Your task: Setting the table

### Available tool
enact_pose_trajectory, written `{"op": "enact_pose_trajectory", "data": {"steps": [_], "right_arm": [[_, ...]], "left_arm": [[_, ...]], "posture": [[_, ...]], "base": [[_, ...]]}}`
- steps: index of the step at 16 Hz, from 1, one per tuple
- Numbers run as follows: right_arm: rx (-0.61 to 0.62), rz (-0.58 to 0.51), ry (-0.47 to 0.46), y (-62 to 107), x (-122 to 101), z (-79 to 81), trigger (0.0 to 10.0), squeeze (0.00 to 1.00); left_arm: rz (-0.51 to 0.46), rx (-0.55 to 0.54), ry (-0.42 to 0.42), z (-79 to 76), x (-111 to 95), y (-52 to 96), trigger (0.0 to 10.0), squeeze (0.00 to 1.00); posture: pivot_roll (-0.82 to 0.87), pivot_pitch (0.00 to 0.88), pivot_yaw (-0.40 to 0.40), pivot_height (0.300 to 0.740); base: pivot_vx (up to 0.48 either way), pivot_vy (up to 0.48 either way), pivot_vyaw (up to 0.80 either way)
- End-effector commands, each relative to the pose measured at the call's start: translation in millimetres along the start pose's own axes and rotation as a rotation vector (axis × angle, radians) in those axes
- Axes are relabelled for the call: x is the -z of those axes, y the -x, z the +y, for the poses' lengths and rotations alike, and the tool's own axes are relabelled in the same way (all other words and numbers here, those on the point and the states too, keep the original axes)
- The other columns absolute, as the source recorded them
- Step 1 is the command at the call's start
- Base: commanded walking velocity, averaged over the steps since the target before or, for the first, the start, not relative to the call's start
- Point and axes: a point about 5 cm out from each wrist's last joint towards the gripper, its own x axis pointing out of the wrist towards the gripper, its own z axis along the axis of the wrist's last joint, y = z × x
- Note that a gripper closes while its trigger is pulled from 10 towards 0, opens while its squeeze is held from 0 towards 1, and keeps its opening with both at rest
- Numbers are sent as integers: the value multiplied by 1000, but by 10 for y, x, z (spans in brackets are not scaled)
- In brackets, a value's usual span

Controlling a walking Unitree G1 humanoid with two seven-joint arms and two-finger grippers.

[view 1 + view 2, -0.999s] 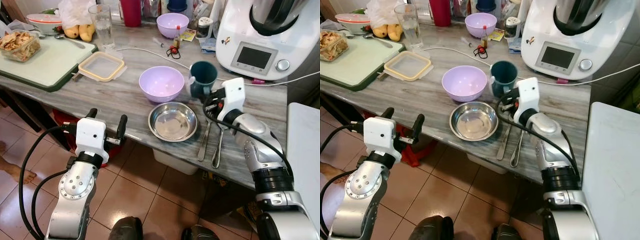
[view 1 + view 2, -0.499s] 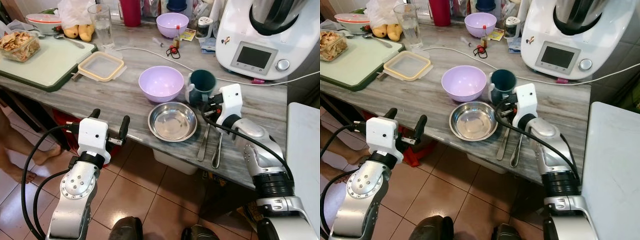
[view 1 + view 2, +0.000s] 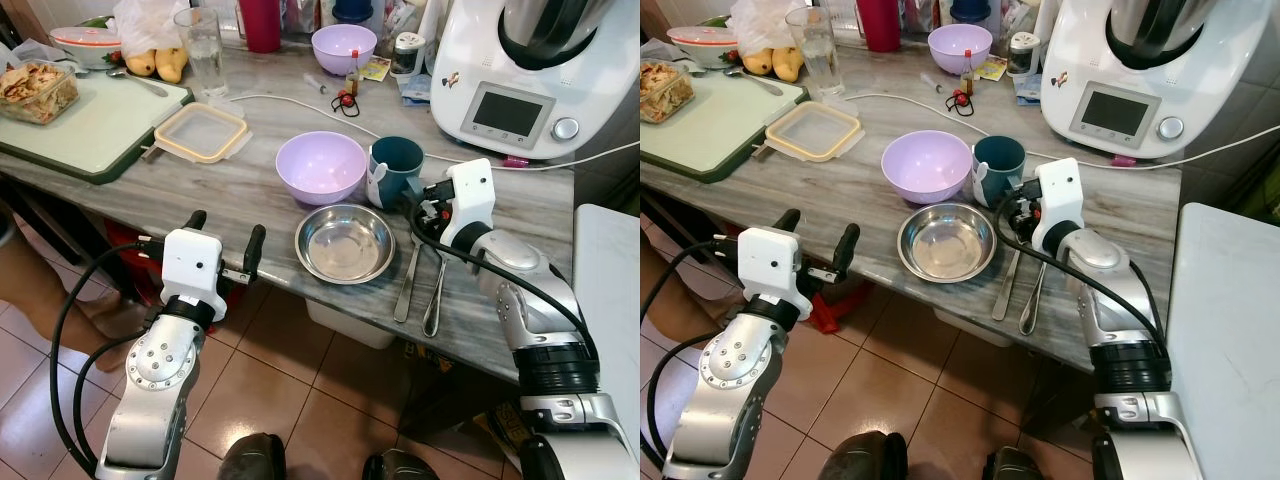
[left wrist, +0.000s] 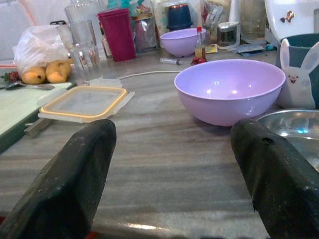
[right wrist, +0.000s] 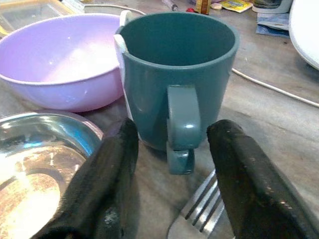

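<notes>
Your right gripper [image 5: 172, 174], fingers spread, faces the teal mug [image 5: 177, 74] handle; the mug looks placed, so back off. Left gripper [image 4: 172, 186] idles open.

no legible text, labels or numbers on anything

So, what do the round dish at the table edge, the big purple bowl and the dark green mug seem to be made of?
The round dish looks like stainless steel: silvery, mirror-like, with reflections inside. The big purple bowl seems plastic or melamine: even pastel colour, soft glossy highlights; I cannot exclude glazed ceramic. The dark green mug, between the open fingers of the right gripper, looks like matte ceramic or plastic, thick-walled with a moulded handle.
</notes>
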Motion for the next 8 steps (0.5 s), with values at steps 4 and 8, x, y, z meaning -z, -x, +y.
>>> {"op": "enact_pose_trajectory", "data": {"steps": [4,8], "right_arm": [[20,-73,38,83,-213,-3,10000,1000],[19,-182,84,266,-255,174,10000,1000]], "left_arm": [[16,-34,11,31,44,2,10000,0],[53,-140,2,110,133,22,10000,0]], "posture": [[47,69,26,740],[28,55,18,740]], "base": [[0,0,0],[0,0,0]]}}
